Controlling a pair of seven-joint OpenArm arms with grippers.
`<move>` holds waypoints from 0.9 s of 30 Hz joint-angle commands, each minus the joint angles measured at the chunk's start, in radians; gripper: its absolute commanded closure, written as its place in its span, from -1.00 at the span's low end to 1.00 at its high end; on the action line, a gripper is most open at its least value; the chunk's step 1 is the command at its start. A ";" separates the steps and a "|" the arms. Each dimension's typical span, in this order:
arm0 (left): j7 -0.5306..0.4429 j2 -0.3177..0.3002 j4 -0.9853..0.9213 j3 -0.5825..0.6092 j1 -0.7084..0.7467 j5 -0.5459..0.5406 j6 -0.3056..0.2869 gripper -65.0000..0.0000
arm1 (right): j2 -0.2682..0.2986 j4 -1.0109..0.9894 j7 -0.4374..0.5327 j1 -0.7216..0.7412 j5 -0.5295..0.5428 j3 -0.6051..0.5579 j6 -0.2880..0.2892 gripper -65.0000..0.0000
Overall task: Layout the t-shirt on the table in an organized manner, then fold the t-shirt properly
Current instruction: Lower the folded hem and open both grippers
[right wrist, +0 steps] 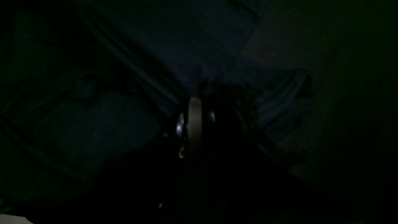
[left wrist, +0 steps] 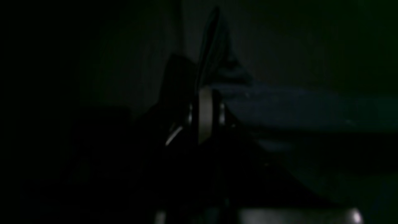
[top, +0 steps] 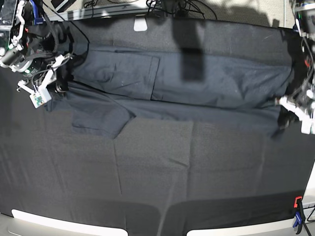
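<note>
**op_remote:** Stretching the t-shirt [top: 197, 81] out across the far half of the table [top: 157, 177] right now. It lies sideways, one end at the far left and the other at the right edge, with a sleeve [top: 101, 120] flopped toward the near side on the left. Looks already doubled over lengthwise, though I can't be sure.

**foldbot_fan:** Which arm has what?

**op_remote:** My right gripper [top: 63, 73] sits at the left end of the shirt, my left gripper [top: 285, 115] at the right end. Both wrist views are nearly black. In the left wrist view the jaws look pressed together with a peak of cloth [left wrist: 217, 53] rising from them, so I'd say clamped on the shirt. In the right wrist view they look together on bunched fabric too, but less certain.

**foldbot_fan:** Tips for the step?

**op_remote:** I'd keep both ends at equal height and pull apart evenly, just enough to take the wrinkles out, then lower flat. Uneven tension would skew the edges. That loose sleeve needs tucking before any further fold.
</note>
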 commanded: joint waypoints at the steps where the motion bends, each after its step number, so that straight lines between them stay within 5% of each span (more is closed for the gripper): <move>1: -0.028 -0.022 0.039 -0.015 0.000 -0.018 -0.003 1.00 | 0.019 0.017 0.026 0.007 0.003 0.011 0.001 1.00; 11: -0.014 -0.023 0.084 -0.016 0.056 0.071 -0.002 0.97 | 0.019 0.017 -0.084 0.008 0.004 0.011 0.001 1.00; 12: -0.013 -0.023 0.084 -0.016 0.056 0.072 -0.002 0.72 | 0.019 0.017 -0.106 0.008 0.007 0.011 0.001 0.98; 15: -0.012 -0.023 0.089 -0.016 0.056 0.069 -0.002 0.07 | 0.019 0.017 -0.168 0.013 0.039 0.011 0.001 0.40; 18: 0.036 -0.023 0.123 -0.016 0.056 0.069 -0.002 0.04 | 0.024 0.017 -0.165 0.014 0.076 0.011 0.001 0.01; 27: 0.090 -0.020 0.321 -0.015 0.056 0.068 0.055 0.04 | 0.021 0.017 -0.204 0.165 0.275 0.011 -0.008 0.00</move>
